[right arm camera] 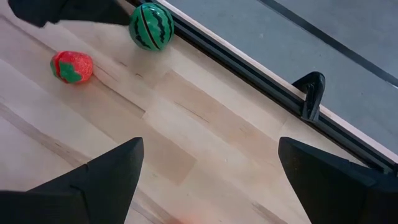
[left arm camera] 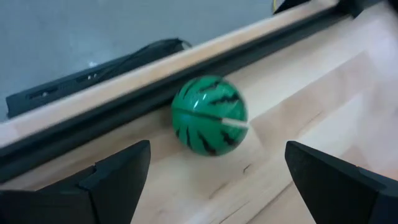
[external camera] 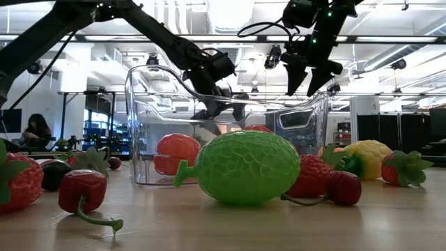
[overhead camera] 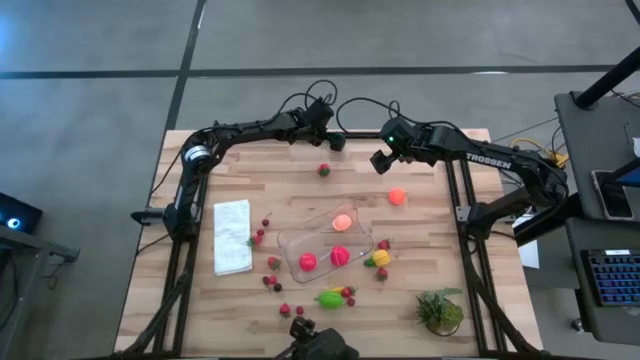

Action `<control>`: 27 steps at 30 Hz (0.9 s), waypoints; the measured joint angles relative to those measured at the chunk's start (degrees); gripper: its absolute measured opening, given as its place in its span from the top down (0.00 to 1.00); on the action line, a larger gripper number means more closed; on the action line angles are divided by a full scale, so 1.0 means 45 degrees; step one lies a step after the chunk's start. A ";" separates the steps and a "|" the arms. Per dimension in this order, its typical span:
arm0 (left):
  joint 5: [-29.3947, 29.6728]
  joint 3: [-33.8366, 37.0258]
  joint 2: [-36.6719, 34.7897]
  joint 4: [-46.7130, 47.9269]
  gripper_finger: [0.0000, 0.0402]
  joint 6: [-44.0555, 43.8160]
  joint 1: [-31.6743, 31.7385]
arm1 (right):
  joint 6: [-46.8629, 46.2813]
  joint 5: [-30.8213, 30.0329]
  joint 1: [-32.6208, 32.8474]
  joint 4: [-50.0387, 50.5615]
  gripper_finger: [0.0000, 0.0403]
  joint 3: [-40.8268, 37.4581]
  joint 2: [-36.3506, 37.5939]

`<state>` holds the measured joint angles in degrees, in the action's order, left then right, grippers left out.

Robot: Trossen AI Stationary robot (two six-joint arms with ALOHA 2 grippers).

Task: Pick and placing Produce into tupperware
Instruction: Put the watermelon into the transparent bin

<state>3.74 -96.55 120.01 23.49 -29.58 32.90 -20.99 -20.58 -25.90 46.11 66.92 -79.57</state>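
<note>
Light wood plank table (overhead camera: 420,270) is set on a grey floor; an open office hall with ceiling lights is seen behind it in the low view, with a seated person (external camera: 35,131) at far left.

Clear container (overhead camera: 325,240) is placed mid-frame in the high view, with three red-orange fruits inside. White cloth (overhead camera: 232,237) lies to its left, leafy plant (overhead camera: 440,310) at lower right. Lime melon (external camera: 245,167), yellow fruit (external camera: 369,157) and strawberries are scattered along the container's lower edge.

Left gripper (overhead camera: 333,140) is moving slowly at top centre, fingers spread wide, nothing held; striped watermelon (left arm camera: 209,116) sits just ahead between the fingers, against the table's edge rail, untouched. Right gripper (overhead camera: 381,160) is raised to its right, also spread and empty, with an orange fruit (overhead camera: 398,197) just below it in frame and a strawberry (right arm camera: 72,66) near the watermelon.
</note>
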 joint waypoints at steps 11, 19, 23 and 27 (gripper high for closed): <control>-0.0017 -0.0273 0.0160 0.0011 0.11 -0.0013 0.0149 | -0.0002 0.0000 -0.0007 -0.0025 0.09 0.0000 0.0000; -0.0123 -0.0299 0.0160 -0.0022 0.11 -0.0015 0.0309 | -0.0127 -0.0003 -0.0007 -0.0042 0.09 0.0000 0.0000; -0.0382 -0.0287 0.0057 0.0637 0.11 0.0000 0.0244 | -0.1195 -0.0059 -0.0007 -0.0036 0.09 0.0000 0.0000; -0.0410 -0.0089 0.0103 0.1000 0.11 0.0035 0.0230 | -0.1224 -0.0063 -0.0007 -0.0030 0.09 0.0000 0.0000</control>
<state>1.89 -96.95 120.47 27.99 -29.43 33.93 -26.50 -20.86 -25.93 45.98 66.92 -79.57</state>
